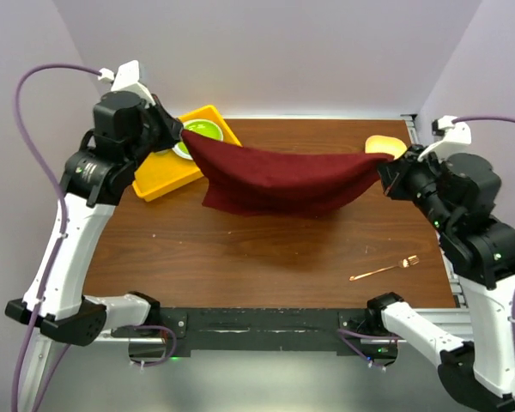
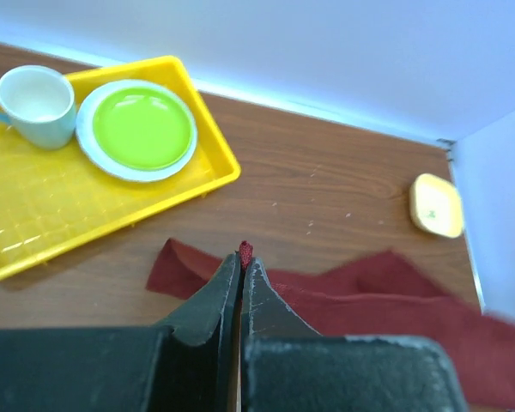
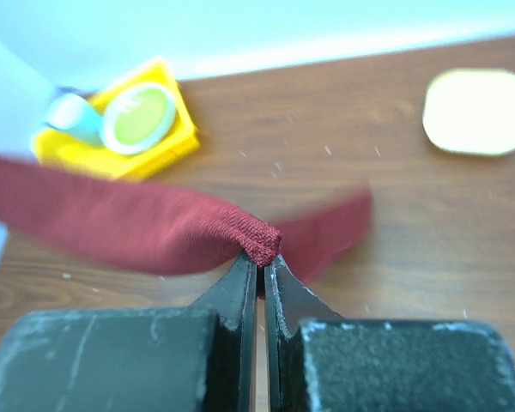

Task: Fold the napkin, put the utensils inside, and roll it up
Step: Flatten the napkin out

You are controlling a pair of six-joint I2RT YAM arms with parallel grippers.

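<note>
While both arms reach in over the brown wooden table, the dark red soft cloth napkin hangs stretched between them over the far half of the table. It sags in the middle, and its shadow falls on the wood beneath.

The left claw is clamped on the napkin's left corner. In the left wrist view its two black fingers are pressed together, with a small tip of red cloth poking out between them. The right claw is clamped on the opposite corner. The right wrist view shows a folded bit of hem pinched at the fingertips, and the rest of the cloth trails away to the left, blurred.

The thin rose-gold metal fork lies flat on the table near the front right, well apart from the napkin, with its tines toward the right edge.

A yellow plastic tray sits at the far left of the table. It holds a round bright green plate with a white rim and a pale cup just beside the plate. A small pale yellow rounded-square object lies on the table at the far right, close to the right claw in the top view.
</note>
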